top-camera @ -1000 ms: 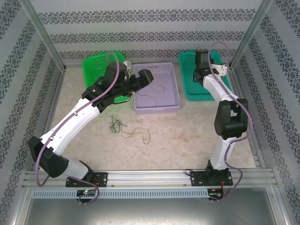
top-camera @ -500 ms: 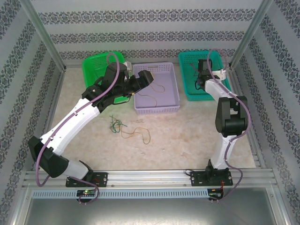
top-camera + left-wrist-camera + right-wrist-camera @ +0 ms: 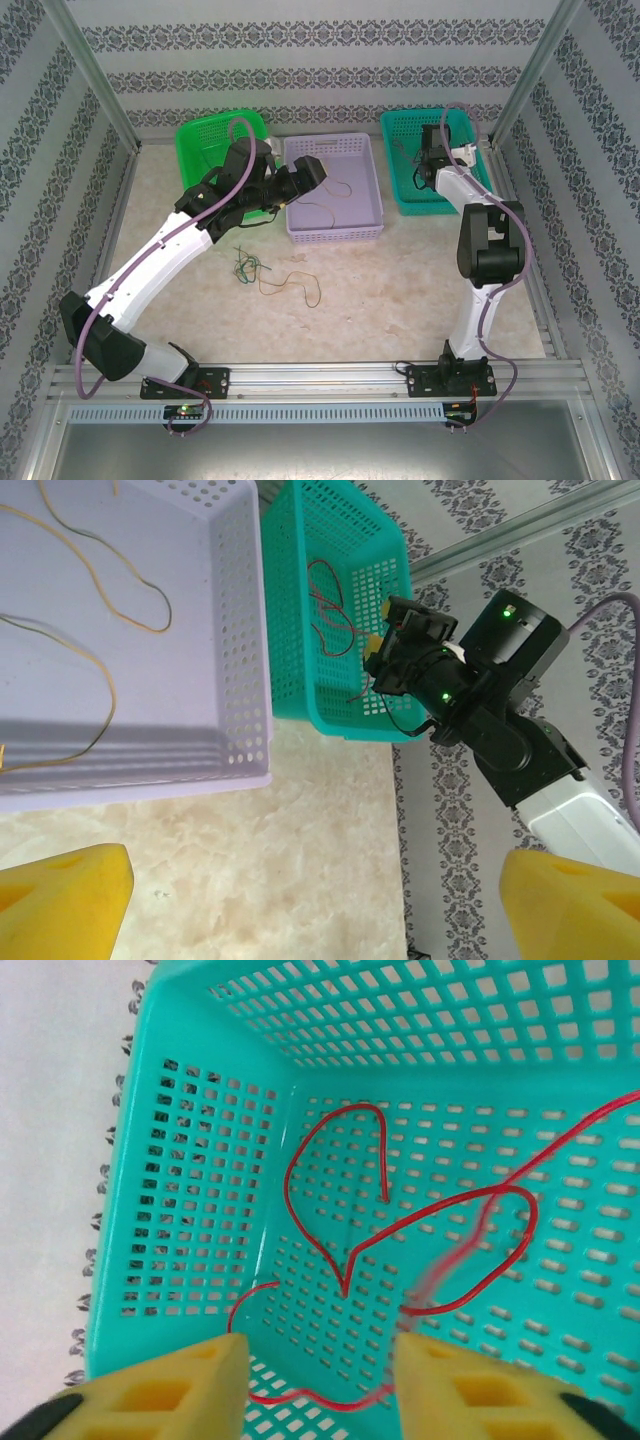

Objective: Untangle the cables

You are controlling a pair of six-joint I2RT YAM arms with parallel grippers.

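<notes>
Teal basket (image 3: pixel 200 1110), red cable (image 3: pixel 345 1260) beneath fingers (image 3: pixel 190 1380)

No text, label, brand or number can be read anywhere; the wallpaper (image 3: pixel 300 40) carries an ornamental pattern, not letters.

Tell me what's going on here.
The right pincer hangs over the teal basket, jaws apart, a red cable lying loose inside the basket. The left pincer, open and empty, hovers by the purple basket, which holds yellow strands. A small tangle of green and brown cables lies on the table.
</notes>
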